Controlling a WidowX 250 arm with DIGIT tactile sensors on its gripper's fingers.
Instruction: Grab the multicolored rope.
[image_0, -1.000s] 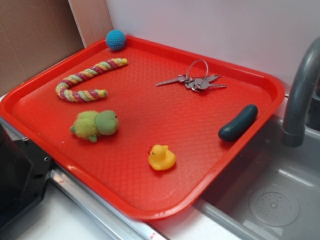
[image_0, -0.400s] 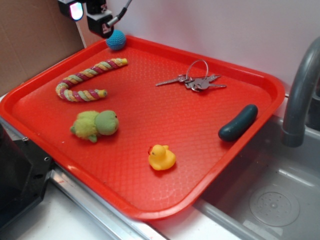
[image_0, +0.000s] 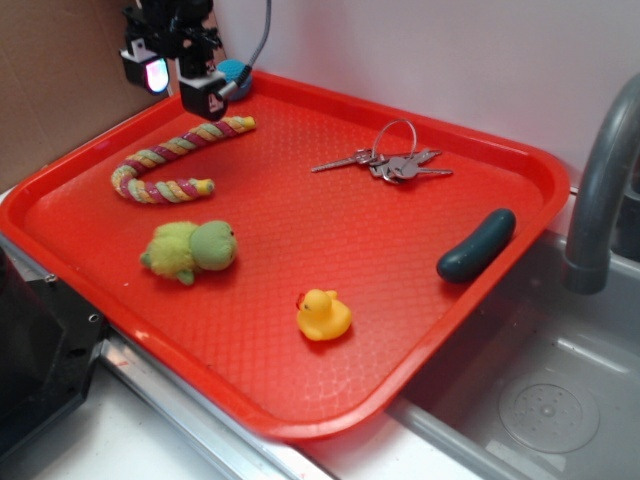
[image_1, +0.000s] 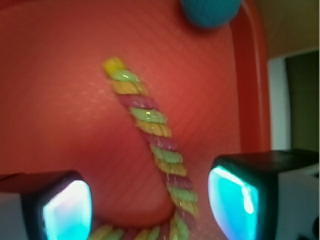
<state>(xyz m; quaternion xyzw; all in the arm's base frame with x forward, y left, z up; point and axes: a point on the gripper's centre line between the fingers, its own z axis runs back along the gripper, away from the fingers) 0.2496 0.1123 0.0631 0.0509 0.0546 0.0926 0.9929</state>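
Note:
The multicolored rope (image_0: 170, 160) lies J-curved on the red tray (image_0: 330, 230) at its far left, striped pink, yellow and green. In the wrist view the multicolored rope (image_1: 155, 135) runs down the picture between the two glowing pads (image_1: 232, 197) and curls at the bottom. My gripper (image_0: 183, 85) hangs open above the rope's upper arm, clear of it, with nothing held. In the wrist view the gripper (image_1: 150, 205) straddles the rope's lower stretch from above.
A blue crocheted ball (image_0: 235, 72) sits at the tray's far corner, just behind the gripper. A fuzzy green plush (image_0: 190, 250), a yellow duck (image_0: 322, 315), keys (image_0: 390, 160) and a dark green pickle (image_0: 476, 246) also lie on the tray. A sink and faucet (image_0: 600, 180) are at right.
The gripper came into view at the top left and has moved down and slightly right, toward the rope. The objects on the tray have not moved.

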